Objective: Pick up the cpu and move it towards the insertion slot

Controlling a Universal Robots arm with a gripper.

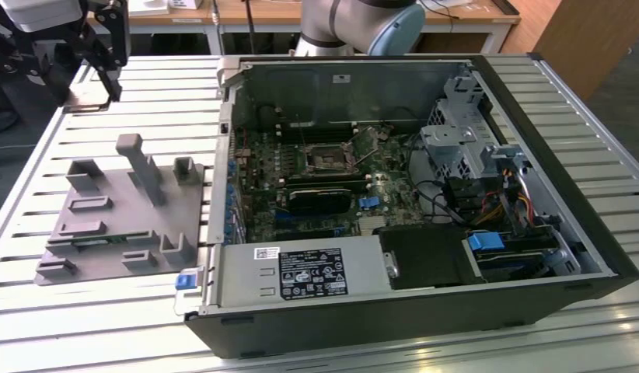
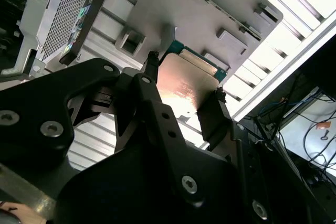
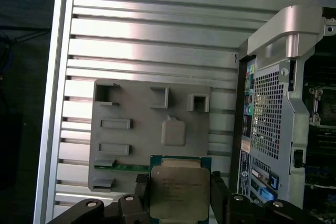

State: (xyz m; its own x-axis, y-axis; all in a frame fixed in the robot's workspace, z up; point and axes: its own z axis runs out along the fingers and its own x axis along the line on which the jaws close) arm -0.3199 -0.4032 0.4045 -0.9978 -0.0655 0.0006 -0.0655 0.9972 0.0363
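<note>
The cpu (image 3: 176,195) is a square silver chip with a green rim, and my gripper (image 3: 178,188) is shut on it, one black finger on each side. The second wrist view shows the cpu (image 2: 181,85) from below, clamped between the fingertips (image 2: 216,103) and lifted above the table. In the exterior view my gripper (image 1: 104,78) hangs at the far left, above and behind the grey fixture plate (image 1: 102,214). The insertion slot (image 1: 328,158), a dark socket in a silvery frame, sits on the green board inside the open computer case, well off to the exterior view's right of the gripper.
The grey fixture plate (image 3: 152,124), with raised blocks and recesses, lies on the slatted aluminium table (image 3: 157,35). The open computer case (image 1: 424,194) has tall side walls (image 3: 273,119), cables, a drive cage and a black card near the socket.
</note>
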